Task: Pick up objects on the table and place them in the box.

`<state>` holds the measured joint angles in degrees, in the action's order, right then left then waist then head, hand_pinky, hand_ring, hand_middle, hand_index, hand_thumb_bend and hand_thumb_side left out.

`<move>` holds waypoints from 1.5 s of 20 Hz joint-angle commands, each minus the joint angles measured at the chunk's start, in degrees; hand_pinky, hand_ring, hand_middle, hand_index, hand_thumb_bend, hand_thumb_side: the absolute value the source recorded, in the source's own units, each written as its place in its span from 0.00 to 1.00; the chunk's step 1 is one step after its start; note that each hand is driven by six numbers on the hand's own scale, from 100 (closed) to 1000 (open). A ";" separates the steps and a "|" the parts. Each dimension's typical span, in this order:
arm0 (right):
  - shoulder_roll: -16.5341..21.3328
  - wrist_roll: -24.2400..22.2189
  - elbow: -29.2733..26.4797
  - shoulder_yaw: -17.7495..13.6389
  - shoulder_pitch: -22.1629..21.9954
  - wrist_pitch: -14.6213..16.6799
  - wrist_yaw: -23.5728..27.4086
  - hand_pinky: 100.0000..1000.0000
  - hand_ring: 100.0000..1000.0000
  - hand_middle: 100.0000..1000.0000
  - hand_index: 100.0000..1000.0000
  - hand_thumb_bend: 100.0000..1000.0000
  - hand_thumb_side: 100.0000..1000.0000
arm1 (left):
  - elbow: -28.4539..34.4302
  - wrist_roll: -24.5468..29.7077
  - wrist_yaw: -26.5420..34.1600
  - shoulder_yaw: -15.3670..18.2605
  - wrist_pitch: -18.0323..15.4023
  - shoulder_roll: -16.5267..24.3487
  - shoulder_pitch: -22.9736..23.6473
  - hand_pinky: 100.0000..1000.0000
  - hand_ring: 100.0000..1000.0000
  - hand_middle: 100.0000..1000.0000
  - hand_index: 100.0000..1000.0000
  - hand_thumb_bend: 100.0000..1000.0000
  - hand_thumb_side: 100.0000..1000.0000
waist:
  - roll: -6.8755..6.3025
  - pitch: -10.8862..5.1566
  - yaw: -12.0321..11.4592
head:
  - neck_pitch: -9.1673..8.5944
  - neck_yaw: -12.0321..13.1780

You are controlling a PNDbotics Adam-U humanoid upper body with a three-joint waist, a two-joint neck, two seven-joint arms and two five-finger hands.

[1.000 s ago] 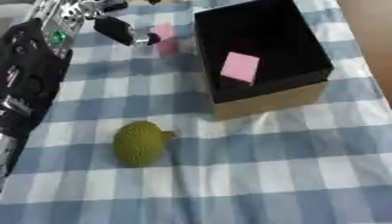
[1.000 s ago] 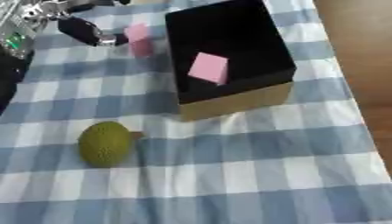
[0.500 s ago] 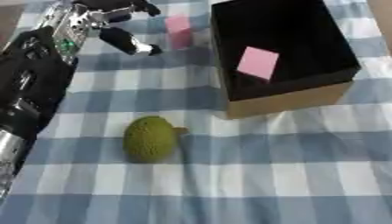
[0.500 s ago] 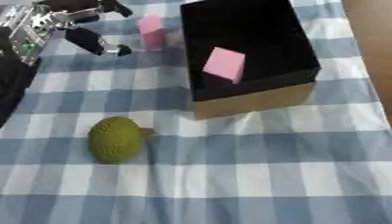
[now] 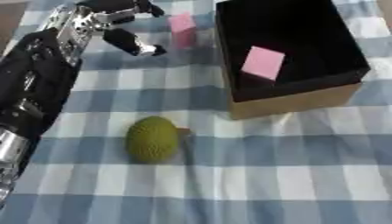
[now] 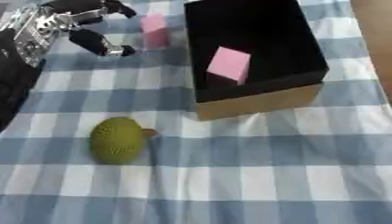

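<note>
A black-lined cardboard box [image 5: 295, 98] stands at the upper right with a pink block [image 5: 263, 62] inside it. A second pink block [image 5: 182, 29] stands upright on the checked cloth just left of the box. My left hand [image 5: 122, 27] reaches in from the upper left, fingers and thumb spread apart, a short way left of that block and not touching it. A bumpy green fruit [image 5: 152, 139] lies on the cloth in front of the box, to its left. My right hand shows in neither view.
The blue and white checked cloth [image 5: 283, 175] covers the table. My black left arm [image 5: 34, 83] runs down the left edge. A bare wooden strip [image 6: 375, 39] shows at the far right.
The whole picture has shifted, so the camera has moved. My left hand has come a little closer to the standing pink block; the fruit and box stay where they were.
</note>
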<state>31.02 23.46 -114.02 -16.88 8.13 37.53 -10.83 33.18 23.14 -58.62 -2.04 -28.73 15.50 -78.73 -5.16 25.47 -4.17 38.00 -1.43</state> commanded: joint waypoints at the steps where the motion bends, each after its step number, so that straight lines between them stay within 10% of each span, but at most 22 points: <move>1: 1.25 -0.33 -0.58 -0.18 0.63 0.02 0.28 0.90 0.95 0.36 0.90 0.00 0.41 | 0.18 -0.03 0.75 0.79 0.44 0.56 -1.75 0.95 0.94 0.83 0.95 0.39 0.64 | 0.39 -0.24 0.27 | -1.11 0.57; 18: 0.74 -2.13 -0.58 0.37 1.65 -0.26 0.74 0.90 0.98 0.34 0.90 0.00 0.41 | -0.20 -0.91 2.73 1.29 1.56 -1.17 -2.57 0.90 0.85 0.71 0.84 0.22 0.64 | 0.07 1.56 0.93 | -2.09 1.82; 26: 0.73 -2.30 -0.58 0.38 1.15 -0.87 1.10 0.90 0.98 0.35 0.90 0.00 0.41 | 0.84 -1.95 3.26 0.86 3.89 -0.22 -3.06 0.84 0.77 0.60 0.57 0.00 0.32 | 0.16 0.91 0.08 | -1.09 1.45; 28: 0.78 -2.36 -0.58 0.50 1.19 -0.81 1.29 0.90 0.98 0.34 0.90 0.00 0.41 | 0.62 -2.38 3.50 0.87 4.32 -0.43 -2.88 0.85 0.78 0.63 0.62 0.02 0.48 | 0.31 0.78 0.09 | -1.09 1.49; 30: 0.79 -2.53 -0.58 0.60 1.09 -0.70 1.38 0.90 0.97 0.34 0.90 0.00 0.41 | 0.48 -1.67 3.47 0.42 3.80 -0.60 -2.75 0.89 0.84 0.75 0.88 0.22 0.69 | 0.44 0.63 0.17 | -0.98 1.54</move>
<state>30.95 21.15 -114.02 -16.15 9.06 36.79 -9.92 33.21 21.36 -55.47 -1.40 -24.94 14.02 -80.58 -5.16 27.42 -4.02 36.77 0.08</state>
